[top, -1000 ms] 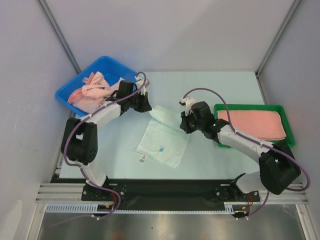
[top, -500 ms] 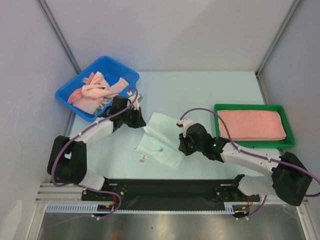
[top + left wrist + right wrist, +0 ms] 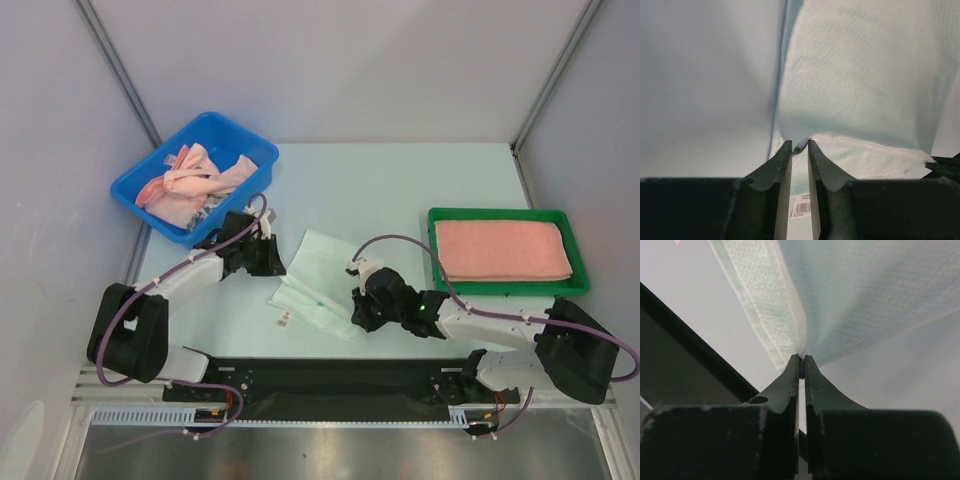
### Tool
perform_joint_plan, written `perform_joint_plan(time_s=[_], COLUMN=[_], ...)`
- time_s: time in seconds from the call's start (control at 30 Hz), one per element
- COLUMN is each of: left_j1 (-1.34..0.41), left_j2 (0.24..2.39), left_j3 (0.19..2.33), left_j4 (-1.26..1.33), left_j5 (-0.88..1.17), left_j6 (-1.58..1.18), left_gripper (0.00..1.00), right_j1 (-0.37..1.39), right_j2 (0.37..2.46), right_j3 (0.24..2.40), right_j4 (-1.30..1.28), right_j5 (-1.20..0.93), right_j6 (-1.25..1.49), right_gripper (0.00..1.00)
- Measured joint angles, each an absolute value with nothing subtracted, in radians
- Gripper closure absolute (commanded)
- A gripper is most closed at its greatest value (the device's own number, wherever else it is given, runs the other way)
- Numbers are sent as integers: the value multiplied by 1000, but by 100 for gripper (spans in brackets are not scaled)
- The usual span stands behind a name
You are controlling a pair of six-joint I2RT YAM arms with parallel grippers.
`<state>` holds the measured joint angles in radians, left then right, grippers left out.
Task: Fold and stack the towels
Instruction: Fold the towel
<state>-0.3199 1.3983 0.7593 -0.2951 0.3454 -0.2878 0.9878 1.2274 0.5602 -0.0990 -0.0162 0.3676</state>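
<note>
Pinching a folded edge of the pale mint towel (image 3: 322,270), your right gripper (image 3: 801,359) has its jaws closed tight on the cloth in the middle of the worktop (image 3: 400,190). Your left gripper (image 3: 799,146) stands with jaws slightly parted, the towel's hem just at their tips.

We see mint towel (image 3: 318,282): pale, waffle-textured, partly folded, far flap doubled over near part, flat on table. It lies between left gripper (image 3: 799,146) and right gripper (image 3: 801,360). Right gripper pinches its layered edge; left tips slightly parted at its fold. Pink towel (image 3: 500,250): folded flat, right of right gripper, well apart. Pink heap (image 3: 188,178): crumpled towels, just beyond left gripper.
</note>
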Motion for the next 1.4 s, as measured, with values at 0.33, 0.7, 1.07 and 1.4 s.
perform_joint_plan(time_s=[0.33, 0.7, 1.07, 1.4], left_j1=[-340, -412, -417, -500], left_j2=[1376, 1259, 1351, 1268], left_j3=[732, 692, 585, 462], left_j4=[-416, -366, -254, -109], left_j5=[150, 101, 91, 106], left_j6=[-474, -658, -707, -835], left_gripper=[59, 51, 61, 57], right_j1=[1056, 1090, 987, 741], right_j2=[1352, 1348, 1191, 1499], right_j3=[538, 538, 571, 709], right_j4=[-28, -18, -109, -149], right_j5=[-34, -23, 72, 134], right_j6=[389, 390, 552, 617], right_gripper=[100, 66, 66, 69])
